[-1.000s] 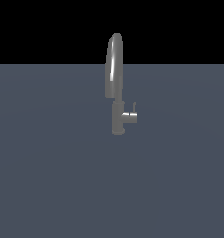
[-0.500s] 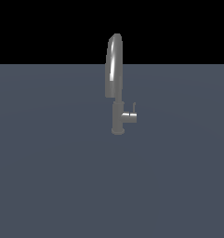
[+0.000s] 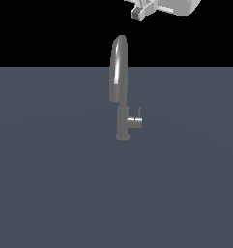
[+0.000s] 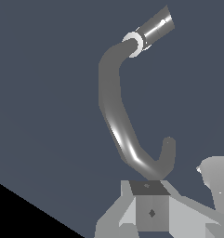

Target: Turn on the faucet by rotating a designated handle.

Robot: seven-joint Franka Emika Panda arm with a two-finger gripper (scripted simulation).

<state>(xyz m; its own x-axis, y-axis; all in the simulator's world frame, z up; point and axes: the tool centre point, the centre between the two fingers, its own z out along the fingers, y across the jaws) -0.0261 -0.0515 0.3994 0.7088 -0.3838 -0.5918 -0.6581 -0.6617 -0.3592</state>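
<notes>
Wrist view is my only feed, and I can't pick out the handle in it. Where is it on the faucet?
Observer: The handle juts from low on the faucet, at its base column, toward the exterior view's right.
Operator: How high is the gripper compared with it?
Observer: The gripper is above the top of the spout, well above the handle, touching nothing.
Operator: Is it lined up sideways?
Observer: Roughly. In the exterior view it sits a little right of the spout, about over the handle's tip.
</notes>
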